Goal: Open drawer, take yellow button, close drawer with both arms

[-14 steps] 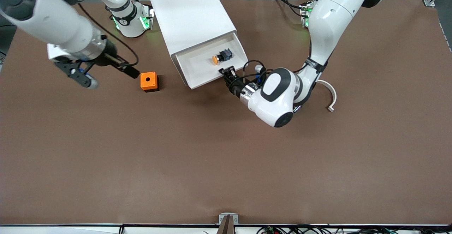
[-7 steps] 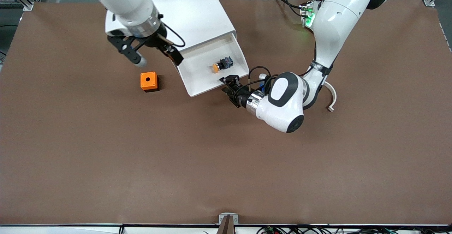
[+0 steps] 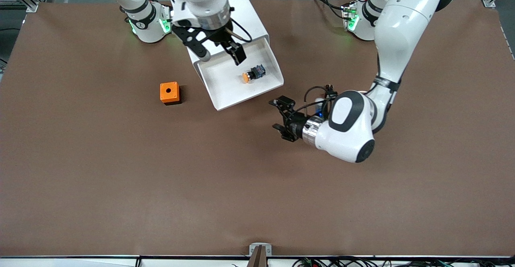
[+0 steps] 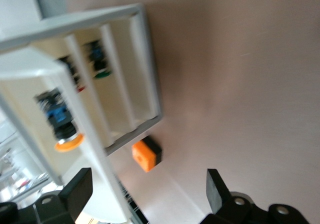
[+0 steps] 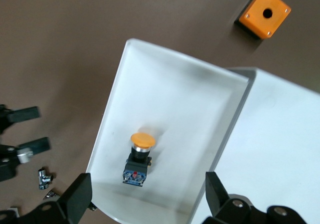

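Note:
The top drawer (image 3: 225, 87) of the white cabinet (image 3: 219, 13) stands pulled out. The button (image 3: 251, 73), orange cap and black body, lies on its side in the drawer; it also shows in the right wrist view (image 5: 140, 153) and the left wrist view (image 4: 61, 128). My right gripper (image 3: 221, 53) hangs open and empty over the drawer, well above the button (image 5: 147, 194). My left gripper (image 3: 283, 118) is open and empty, well above the bare table, off the drawer's front; it faces the cabinet's front (image 4: 147, 194).
An orange cube with a hole (image 3: 169, 93) sits on the table beside the drawer, toward the right arm's end. The lower compartments hold other small parts. The brown table (image 3: 241, 186) is bare nearer the front camera.
My right gripper swung from beside the orange cube to over the open drawer. My left gripper came off the drawer's front, drew back over the table and opened.

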`<state>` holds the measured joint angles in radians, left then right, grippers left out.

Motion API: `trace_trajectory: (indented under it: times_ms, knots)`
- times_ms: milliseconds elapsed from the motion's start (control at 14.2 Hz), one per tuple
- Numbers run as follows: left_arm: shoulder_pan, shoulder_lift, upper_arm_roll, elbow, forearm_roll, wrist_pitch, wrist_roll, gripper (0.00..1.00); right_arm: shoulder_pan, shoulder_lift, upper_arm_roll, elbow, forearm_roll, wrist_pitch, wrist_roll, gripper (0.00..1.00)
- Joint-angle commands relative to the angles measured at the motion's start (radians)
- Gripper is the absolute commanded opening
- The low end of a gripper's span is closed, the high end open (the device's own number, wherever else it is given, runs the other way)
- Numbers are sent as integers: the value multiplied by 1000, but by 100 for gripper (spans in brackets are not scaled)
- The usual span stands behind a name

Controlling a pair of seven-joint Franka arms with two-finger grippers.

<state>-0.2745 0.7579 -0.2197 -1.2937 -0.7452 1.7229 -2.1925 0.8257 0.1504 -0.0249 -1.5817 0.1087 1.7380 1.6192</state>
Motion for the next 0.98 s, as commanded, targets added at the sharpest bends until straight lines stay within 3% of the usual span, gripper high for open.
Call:
trace_trajectory:
  times_ms: [0,281,562,913]
  knots:
    - [40,-3,-10,30,105,-5,97,100,56,41,-15,8,-23,40,89,100]
    - [132,-46,-1,28,179,-5,350,100,101,106,-15,8,-66,100,165,100]
    - [149,-115,-10,27,456,-45,543,100,102,150,-15,9,-75,152,186,100]
    - [150,-132,-9,25,671,-54,765,100,108,196,-15,8,-73,170,249,100]
